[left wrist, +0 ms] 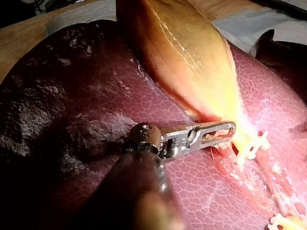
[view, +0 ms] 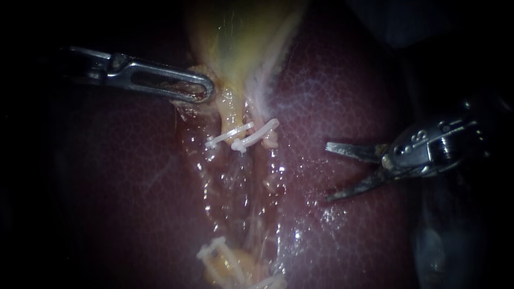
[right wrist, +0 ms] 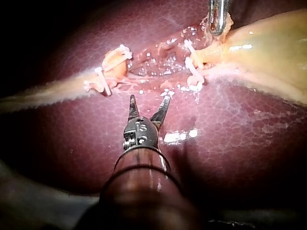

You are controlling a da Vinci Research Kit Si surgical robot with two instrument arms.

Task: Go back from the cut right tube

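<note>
My right instrument [view: 327,172] comes in from the right with its two thin blades open and nothing between them. It hovers over the liver [view: 342,91], apart from the clipped tubes. White clips [view: 261,131] sit on the upper stumps below the yellow gallbladder [view: 235,43]. More clips [view: 214,251] sit on the lower stumps, with a wet gap between the two sets. In the right wrist view the open blades [right wrist: 149,103] stand short of that gap. My left instrument [view: 198,91] is shut on tissue at the gallbladder's neck [left wrist: 225,125].
Dark red liver [left wrist: 72,96] fills the field on both sides of the glistening groove [view: 241,192]. In the right wrist view the left instrument [right wrist: 218,17] hangs beyond the far clips [right wrist: 194,64]. Pale cloth [left wrist: 259,24] lies past the liver.
</note>
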